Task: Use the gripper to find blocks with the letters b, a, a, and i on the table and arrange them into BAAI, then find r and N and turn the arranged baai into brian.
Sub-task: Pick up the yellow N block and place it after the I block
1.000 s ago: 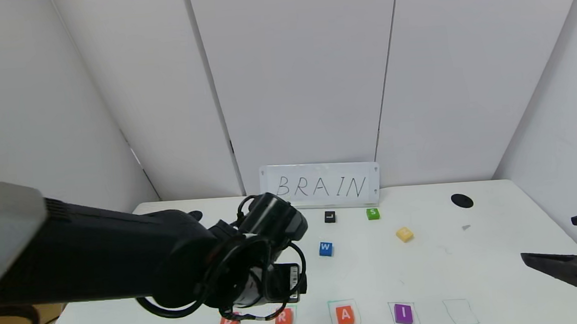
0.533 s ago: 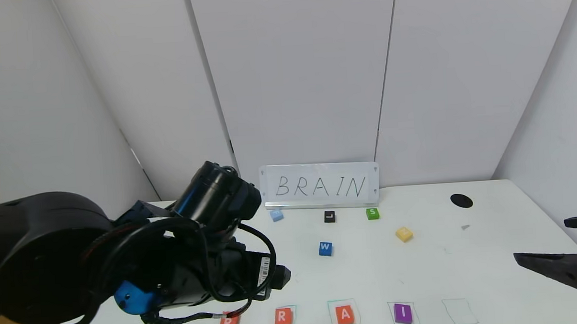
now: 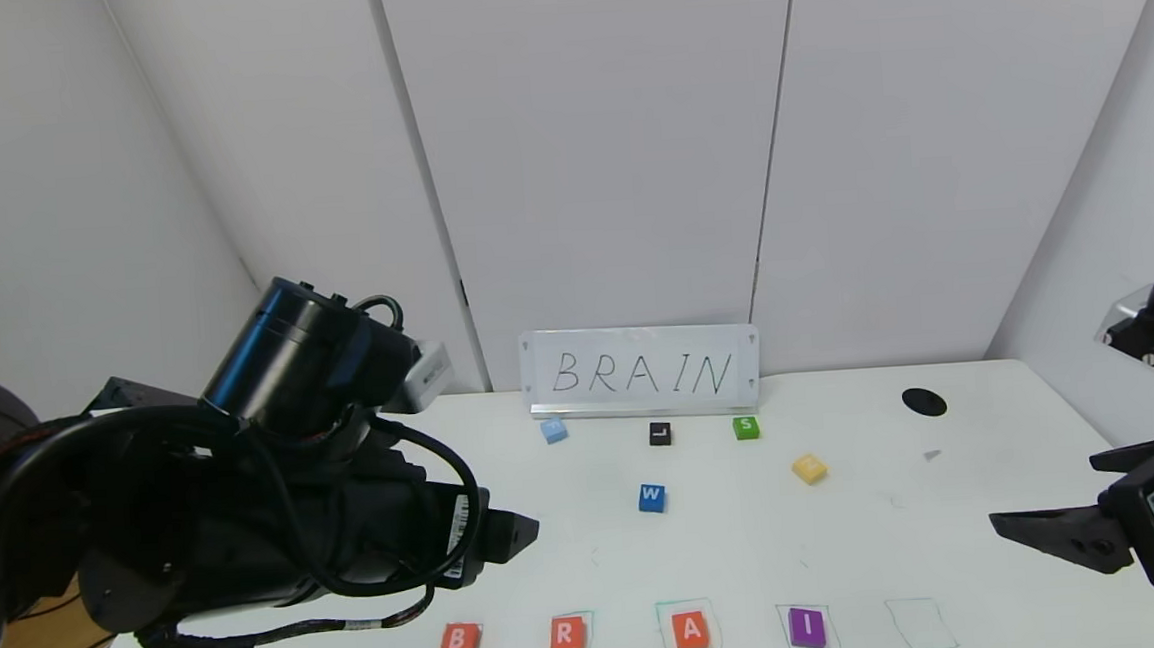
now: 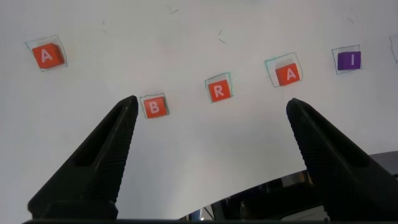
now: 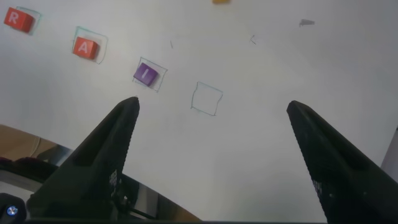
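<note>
Near the front edge of the table point(image 3: 851, 538), a row reads orange-red B point(image 3: 459, 642), r point(image 3: 567, 635), orange-red A point(image 3: 691, 630), purple I point(image 3: 807, 627), then an empty green square point(image 3: 921, 626). Yellow N point(image 3: 808, 468) lies farther back on the right. My left gripper point(image 3: 510, 536) is open and empty, above and behind B. The left wrist view shows B point(image 4: 154, 107), r point(image 4: 219, 91), A point(image 4: 287, 74), I point(image 4: 349, 60) and a second A point(image 4: 47, 56) off to the side. My right gripper point(image 3: 1045, 491) is open and empty at the right edge.
A white BRAIN sign point(image 3: 640, 372) stands at the back. In front of it lie a light blue block point(image 3: 553, 431), black L point(image 3: 660, 434), green S point(image 3: 746, 428) and blue W point(image 3: 651, 498). A black hole point(image 3: 923, 402) is at the back right.
My left arm has pulled back to the left and risen, uncovering B, r and the light blue block. My right gripper has moved a little inward over the table.
</note>
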Robot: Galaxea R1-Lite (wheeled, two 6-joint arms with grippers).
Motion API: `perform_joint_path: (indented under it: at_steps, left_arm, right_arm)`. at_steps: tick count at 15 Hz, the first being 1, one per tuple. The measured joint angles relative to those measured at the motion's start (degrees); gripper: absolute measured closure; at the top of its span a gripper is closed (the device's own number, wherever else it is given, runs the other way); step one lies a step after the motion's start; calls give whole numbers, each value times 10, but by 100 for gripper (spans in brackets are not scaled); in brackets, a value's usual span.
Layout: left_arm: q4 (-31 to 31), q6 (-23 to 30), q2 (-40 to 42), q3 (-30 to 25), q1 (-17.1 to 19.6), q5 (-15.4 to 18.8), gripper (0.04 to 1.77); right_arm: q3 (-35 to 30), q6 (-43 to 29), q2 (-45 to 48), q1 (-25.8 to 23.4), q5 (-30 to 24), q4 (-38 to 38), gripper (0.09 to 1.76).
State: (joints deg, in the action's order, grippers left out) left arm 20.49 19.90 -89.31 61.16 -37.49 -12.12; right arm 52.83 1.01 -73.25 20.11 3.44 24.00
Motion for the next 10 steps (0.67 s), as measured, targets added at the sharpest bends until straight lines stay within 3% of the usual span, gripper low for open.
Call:
perform_joint_path:
  at_steps: [5,8,10]
  left_arm:
    - [-1,-13,5,-1,2,9,11]
    - [-5,-115,39,-17,82,59,11]
    - [-6,-133,60,-25,110,71,10]
  right_arm:
    - [2,-5,-5,-1,1,9,14]
    - [66,-24,-63,-5,5,43,14]
    - [124,-35,-135,-9,7,68,14]
